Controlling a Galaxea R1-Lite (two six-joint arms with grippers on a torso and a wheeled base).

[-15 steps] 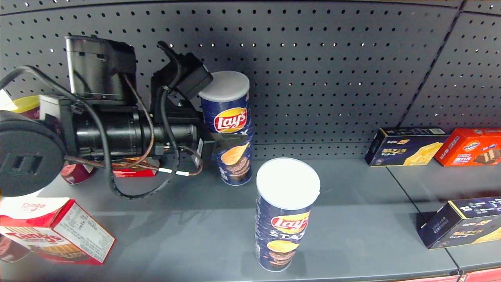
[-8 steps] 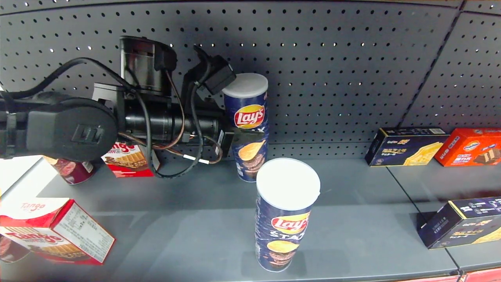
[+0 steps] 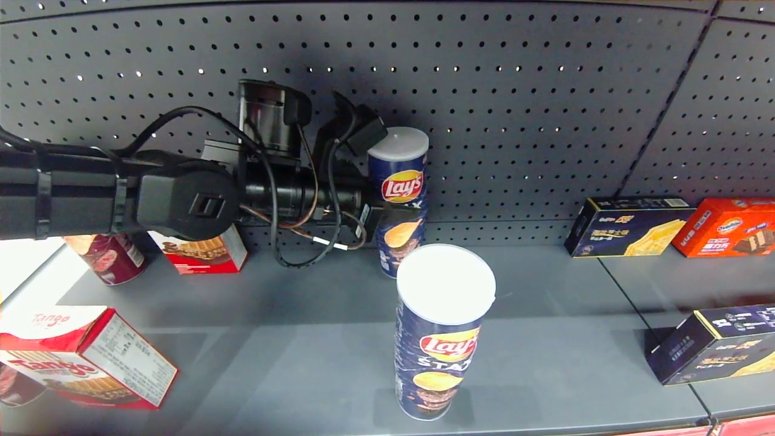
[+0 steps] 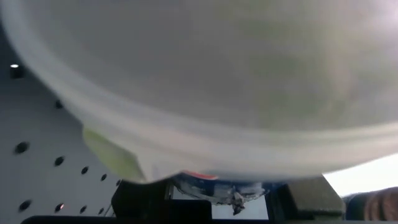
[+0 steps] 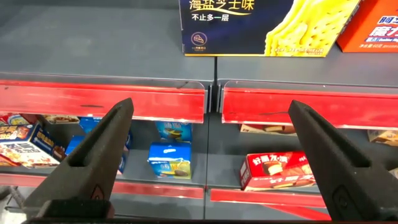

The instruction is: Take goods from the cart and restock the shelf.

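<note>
The chip can (image 3: 402,181) is upright at the back of the shelf (image 3: 303,339), near the pegboard (image 3: 514,121) and behind a matching can (image 3: 441,339). The left end effector (image 3: 390,213) is clamped around its middle. This looks like the placing step; next, settle the can and let go. The right end effector (image 5: 210,107) gapes wide, holding nothing.

Dim shelf (image 3: 315,339) with soft shadows; bright glare at its left end.

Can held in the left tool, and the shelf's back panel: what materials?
Held chip can: probably cardboard tube, glossy printed wrap; whitish lid looks like matte plastic. Back panel: likely painted sheet metal, matte dark grey, with regular punched holes.
</note>
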